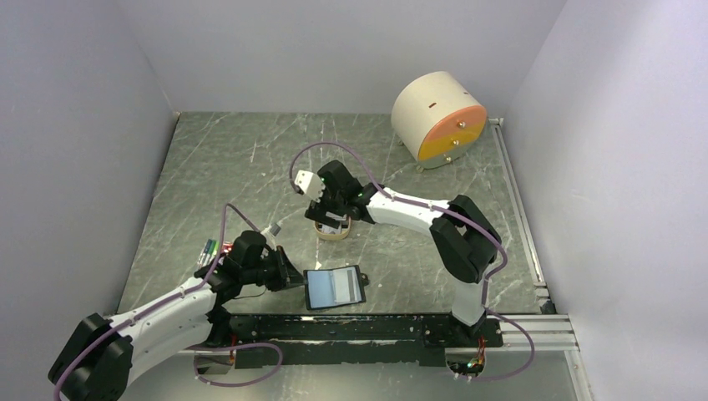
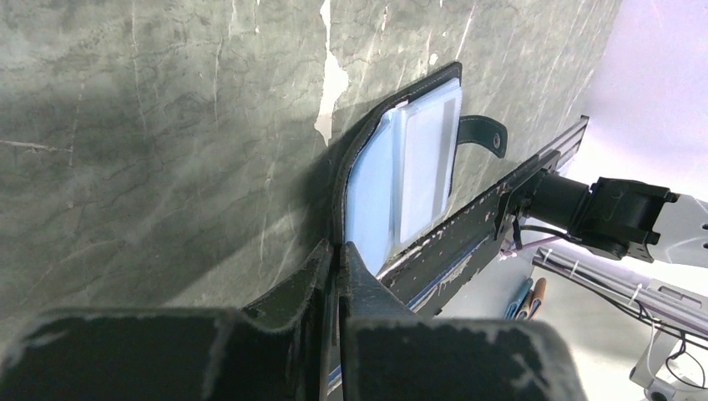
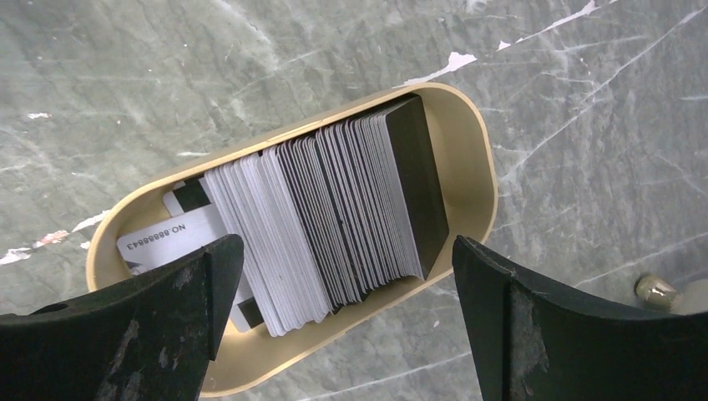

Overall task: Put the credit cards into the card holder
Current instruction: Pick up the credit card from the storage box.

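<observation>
A green marbled surface [image 1: 250, 167] inside pale walls, seen from above, with two robot arms reaching in from the near edge.

The card holder [image 1: 334, 286] lies open and flat near that edge, between the two arm bases. Its blue-grey pockets face up and its snap tab [image 2: 488, 134] sticks out on the right. The left end effector [image 1: 292, 276] sits low at the holder's left edge. In the left wrist view its fingers [image 2: 321, 267] are pressed together, pinching the black cover of the card holder [image 2: 417, 167] at that edge.

Further out, near the middle of the surface, the right end effector [image 1: 334, 219] hangs over a tan oval tray [image 3: 467, 175]. Its jaws are spread wide and grip nothing, one finger [image 3: 167, 309] at each side of the wrist view. The cards [image 3: 334, 217] fill the tray, packed on edge in a leaning row, silvery white to grey with a dark one at the far end. One card lies flat at the other end, a printed number showing.

A round beige drum [image 1: 438, 117] with an orange face stands at the far right. Coloured markers [image 1: 206, 249] lie by the left arm.
</observation>
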